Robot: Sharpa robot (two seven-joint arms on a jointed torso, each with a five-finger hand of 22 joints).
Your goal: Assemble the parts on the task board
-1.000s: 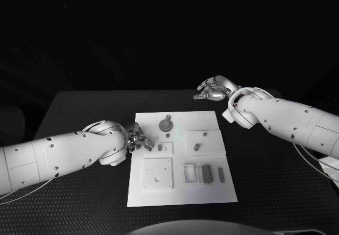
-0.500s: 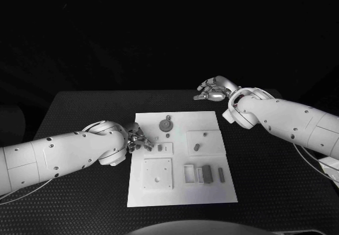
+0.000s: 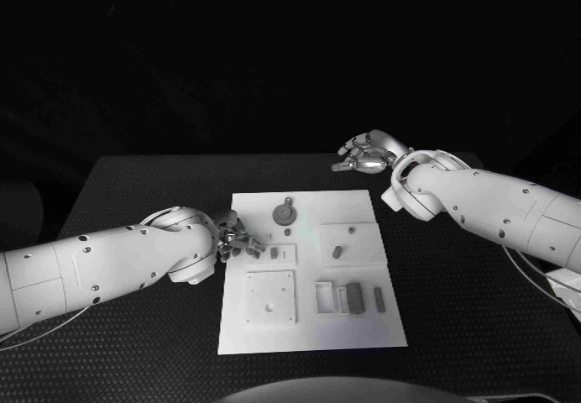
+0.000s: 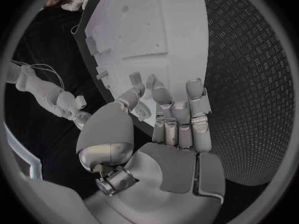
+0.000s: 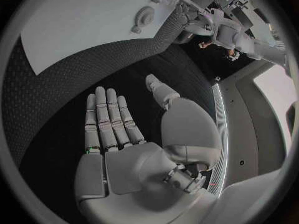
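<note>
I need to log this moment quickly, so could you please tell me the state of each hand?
Left hand: fingers apart over the white task board's edge, holding nothing.
Right hand: open, empty.

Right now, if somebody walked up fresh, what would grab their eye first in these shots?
First the white task board, bright against the black table, with small grey parts scattered on it, a round one near its far end. Then the left hand, at the board's left edge with its fingers over the plate. The right hand is apart, beyond the board's far right corner, open and holding nothing.
</note>
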